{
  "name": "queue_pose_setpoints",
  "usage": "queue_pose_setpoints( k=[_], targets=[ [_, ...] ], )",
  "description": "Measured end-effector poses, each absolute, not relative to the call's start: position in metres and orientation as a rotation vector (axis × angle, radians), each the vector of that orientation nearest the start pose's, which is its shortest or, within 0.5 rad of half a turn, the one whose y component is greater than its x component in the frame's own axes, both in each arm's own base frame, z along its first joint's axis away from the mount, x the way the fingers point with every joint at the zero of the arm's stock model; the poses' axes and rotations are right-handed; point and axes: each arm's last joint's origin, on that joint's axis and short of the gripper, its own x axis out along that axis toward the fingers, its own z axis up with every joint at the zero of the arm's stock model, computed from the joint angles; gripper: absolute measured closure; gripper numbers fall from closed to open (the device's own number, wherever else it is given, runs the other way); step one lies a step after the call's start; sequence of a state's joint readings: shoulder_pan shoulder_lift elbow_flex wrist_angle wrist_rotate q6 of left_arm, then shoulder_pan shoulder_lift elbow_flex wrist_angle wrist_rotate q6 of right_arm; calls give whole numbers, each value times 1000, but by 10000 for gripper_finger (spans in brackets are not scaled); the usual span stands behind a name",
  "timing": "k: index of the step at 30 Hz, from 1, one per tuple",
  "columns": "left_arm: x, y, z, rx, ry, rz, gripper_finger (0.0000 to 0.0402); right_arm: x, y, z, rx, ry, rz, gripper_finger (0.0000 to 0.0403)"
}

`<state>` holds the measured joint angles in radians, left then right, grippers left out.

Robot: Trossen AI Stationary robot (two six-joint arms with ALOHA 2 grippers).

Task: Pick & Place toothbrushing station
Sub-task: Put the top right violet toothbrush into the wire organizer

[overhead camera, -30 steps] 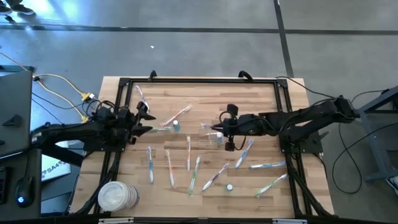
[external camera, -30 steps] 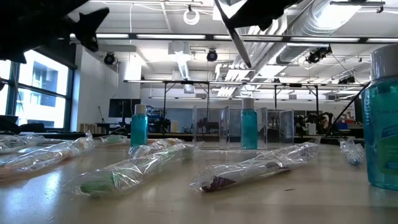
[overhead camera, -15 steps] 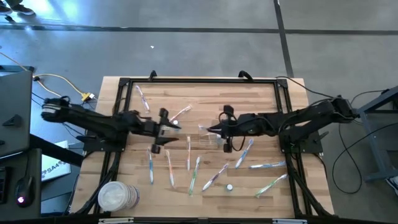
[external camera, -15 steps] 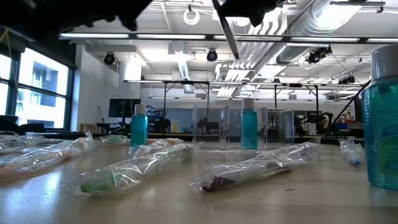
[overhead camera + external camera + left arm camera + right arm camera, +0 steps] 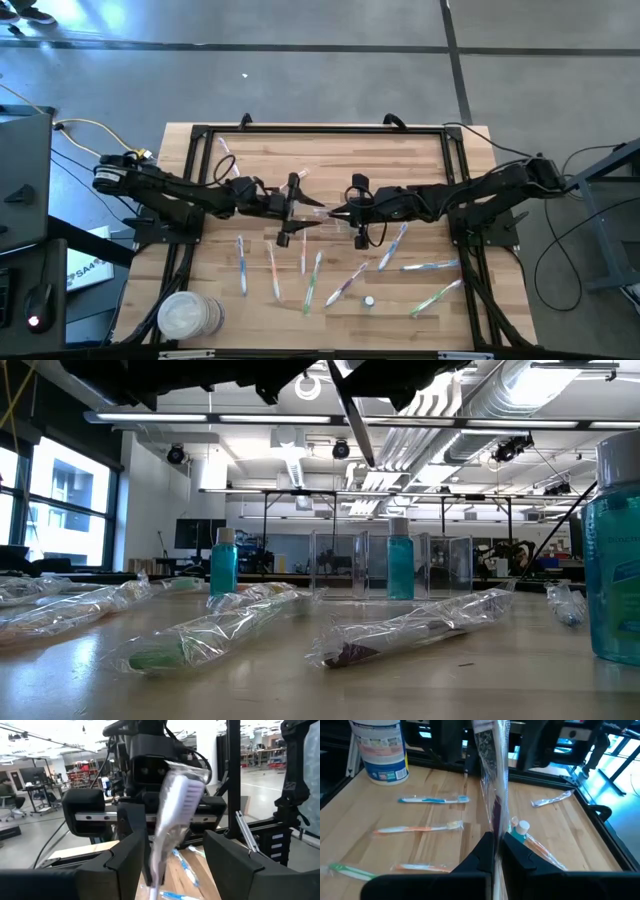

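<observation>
Two pincers meeting over mid-counter
Right pincer grasps a wrapped toothbrush, long axis toward 9 o'clock, facing the released left pincer; the white tub sits at the counter's 7 o'clock corner

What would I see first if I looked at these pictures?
Two dark robot arms meet over the middle of the wooden table, nose to nose. The right gripper pinches a wrapped toothbrush and holds it up between the open fingers of the left gripper. Below them, colourful toothbrushes lie scattered over the near half of the table, with a white tub at its near left corner.
</observation>
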<state>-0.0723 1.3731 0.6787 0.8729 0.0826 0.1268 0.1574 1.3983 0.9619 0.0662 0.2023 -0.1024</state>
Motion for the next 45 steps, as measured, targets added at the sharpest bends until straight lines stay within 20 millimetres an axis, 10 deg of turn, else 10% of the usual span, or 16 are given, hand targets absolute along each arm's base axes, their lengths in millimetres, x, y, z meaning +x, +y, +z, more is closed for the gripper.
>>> queue_pose_setpoints(
  k=[45],
  targets=[
    [290,-19,270,112,-167,23,205,324,24,271,-170,334,-62,395]
  ],
)
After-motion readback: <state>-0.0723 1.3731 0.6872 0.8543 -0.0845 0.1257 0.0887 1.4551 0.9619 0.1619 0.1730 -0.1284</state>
